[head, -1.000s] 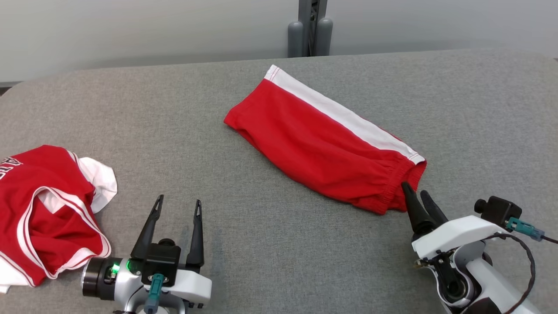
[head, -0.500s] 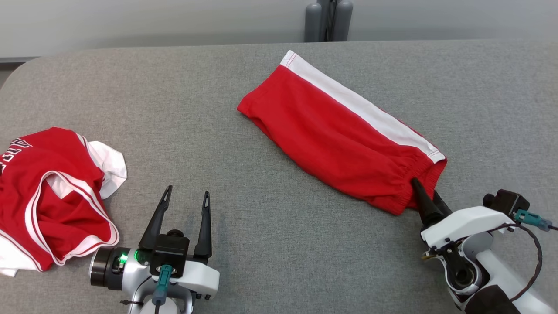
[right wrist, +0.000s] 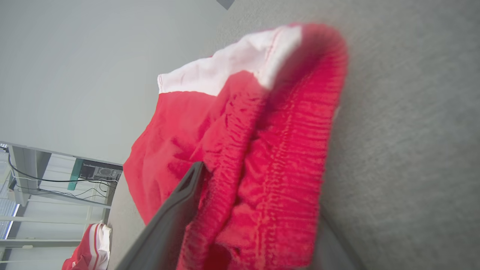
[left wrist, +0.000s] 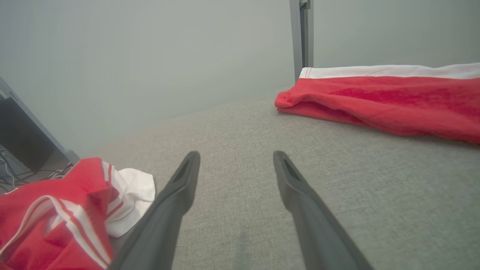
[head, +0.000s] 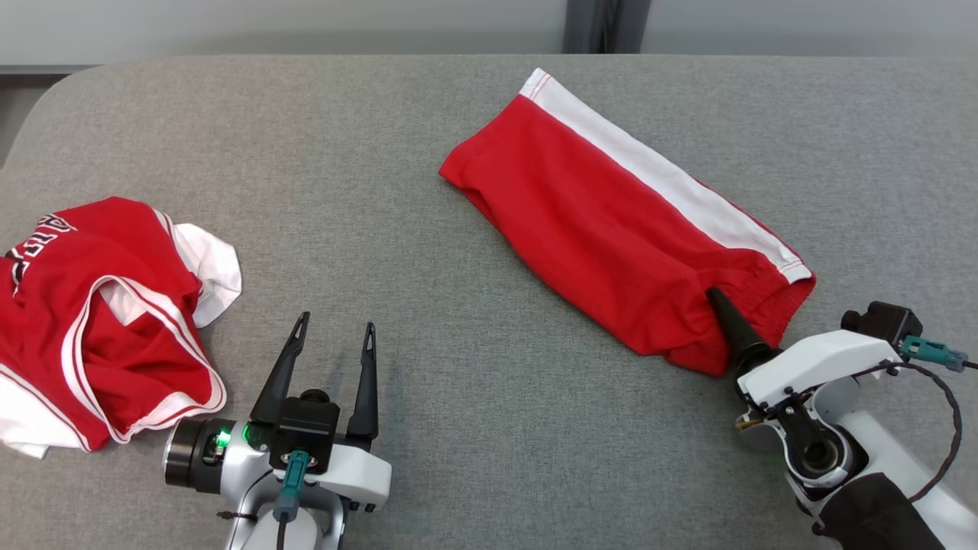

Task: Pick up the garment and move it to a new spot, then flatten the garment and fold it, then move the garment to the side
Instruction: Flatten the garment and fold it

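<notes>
Toward the near right of the grey worktop (head: 458,428), the right end effector (head: 718,302) has its tips pushed into the elastic waistband (right wrist: 277,168) of the red shorts (head: 611,229). One dark finger (head: 730,325) lies on top of the cloth and the other runs beneath it. The jaws stand spread wide around the gathered band, so nothing is pinched yet. The shorts lie flat right of centre, doubled lengthwise, running from the near right to the far middle, with a white stripe (head: 665,179) along their far edge. At the near left the left end effector (head: 336,332) hovers low over bare cloth, jaws wide apart and empty, just beside a crumpled red-and-white jersey (head: 99,305) at the left edge. Since the shorts already look flattened and doubled, this is probably the grasp that begins carrying them aside, though it could equally be a first pick-up. The next move calls for closing firmly on the thick waistband, catching both layers, then lifting enough that the legs trail without unfolding.
</notes>
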Robot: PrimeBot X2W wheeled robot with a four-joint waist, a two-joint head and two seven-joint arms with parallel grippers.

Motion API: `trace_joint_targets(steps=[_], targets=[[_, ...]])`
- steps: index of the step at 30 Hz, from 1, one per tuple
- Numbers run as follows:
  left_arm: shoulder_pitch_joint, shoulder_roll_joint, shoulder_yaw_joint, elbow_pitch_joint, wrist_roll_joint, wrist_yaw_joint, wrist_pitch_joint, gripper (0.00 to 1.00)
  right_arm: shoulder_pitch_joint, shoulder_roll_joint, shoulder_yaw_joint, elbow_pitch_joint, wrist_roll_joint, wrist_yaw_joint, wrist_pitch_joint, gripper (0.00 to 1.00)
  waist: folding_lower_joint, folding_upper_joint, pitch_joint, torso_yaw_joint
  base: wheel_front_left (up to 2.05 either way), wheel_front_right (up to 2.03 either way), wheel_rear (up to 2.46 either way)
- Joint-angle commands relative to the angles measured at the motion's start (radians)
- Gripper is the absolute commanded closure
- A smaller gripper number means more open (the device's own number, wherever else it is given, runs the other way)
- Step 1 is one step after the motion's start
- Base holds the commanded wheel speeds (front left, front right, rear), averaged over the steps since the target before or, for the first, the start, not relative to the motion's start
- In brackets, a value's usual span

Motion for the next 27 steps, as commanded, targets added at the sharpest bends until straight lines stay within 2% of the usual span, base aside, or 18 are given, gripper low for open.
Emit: trace_joint_targets(steps=[1, 8, 9, 11, 12, 13, 18, 27], targets=[[-0.015, 0.002, 0.001, 0.003, 0.008, 0.001, -0.004, 0.0, -0.002, 0.017, 0.002, 0.01, 0.022, 0.003, 0.011, 0.0, 0.0, 0.0, 0.006, 0.008, 0.0, 0.0, 0.0], [-0.023, 0.0, 0.0, 0.01, 0.008, -0.002, -0.004, 0.0, -0.029, 0.034, 0.005, 0.024, 0.063, 0.005, 0.001, 0.0, 0.0, 0.0, 0.017, 0.027, 0.0, 0.0, 0.0], [-0.024, 0.0, 0.001, 0.011, 0.008, -0.002, -0.004, 0.0, -0.034, 0.036, 0.009, 0.028, 0.064, 0.005, 0.002, 0.04, 0.0, 0.0, 0.017, 0.029, 0.0, 0.0, 0.0], [-0.028, 0.0, 0.001, 0.013, 0.008, -0.003, -0.004, 0.0, -0.039, 0.039, 0.019, 0.035, 0.067, 0.005, 0.007, 0.64, 0.0, 0.0, 0.017, 0.032, 0.0, 0.0, 0.0], [-0.03, 0.0, 0.002, 0.014, 0.008, -0.003, -0.004, 0.0, -0.041, 0.04, 0.025, 0.035, 0.07, 0.005, 0.012, 0.89, 0.0, 0.0, 0.017, 0.032, 0.0, 0.0, 0.0], [-0.032, 0.0, 0.002, 0.015, 0.008, -0.003, -0.004, 0.0, -0.045, 0.038, 0.034, 0.036, 0.068, 0.005, 0.02, 1.0, 0.0, 0.0, 0.016, 0.033, 0.0, 0.0, 0.0], [-0.031, -0.002, 0.001, 0.022, 0.006, -0.002, -0.004, 0.0, -0.059, -0.003, 0.092, 0.033, 0.036, 0.004, 0.053, 1.0, 0.0, 0.0, 0.007, 0.034, 0.0, 0.0, 0.0], [-0.026, -0.011, -0.011, 0.034, 0.005, -0.002, -0.004, 0.0, -0.109, -0.145, 0.219, -0.035, -0.003, 0.003, 0.186, 1.0, 0.0, 0.0, -0.008, 0.04, 0.0, 0.0, 0.0]])
